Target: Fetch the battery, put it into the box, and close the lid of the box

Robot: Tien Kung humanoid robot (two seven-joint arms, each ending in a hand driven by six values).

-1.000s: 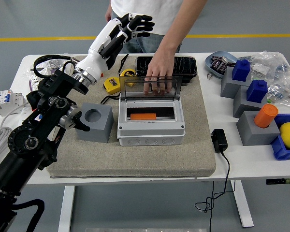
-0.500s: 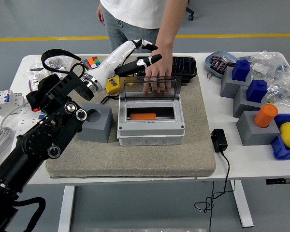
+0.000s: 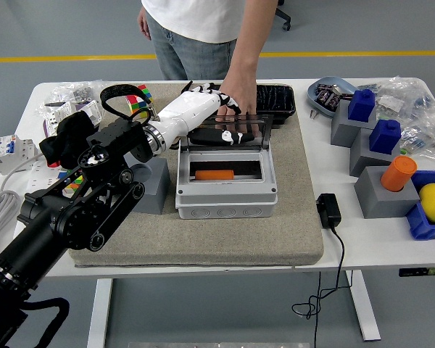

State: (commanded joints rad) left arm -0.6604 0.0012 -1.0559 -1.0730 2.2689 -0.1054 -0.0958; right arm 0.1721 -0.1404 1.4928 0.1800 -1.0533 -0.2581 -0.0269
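Your left hand [image 3: 221, 123] reaches in from the left and lies on the raised clear lid [image 3: 225, 131] of the grey box [image 3: 227, 177]; its white-and-black fingers [image 3: 232, 136] are spread loosely over the lid's upper edge, and you cannot tell from this view whether they actually clamp it; your right hand is out of view. The orange battery [image 3: 214, 175] lies inside the box's open compartment, towards its left side. A person stands at the far side of the bench [image 3: 203, 259]; the person's hand [image 3: 238, 94] reaches down behind the same lid, just beside and partly under your fingers. The box sits on a beige mat [image 3: 203, 235]; a grey block [image 3: 156, 185] stands just left of the box, partly hidden by your arm; a black tray [image 3: 279, 101] lies behind the lid.
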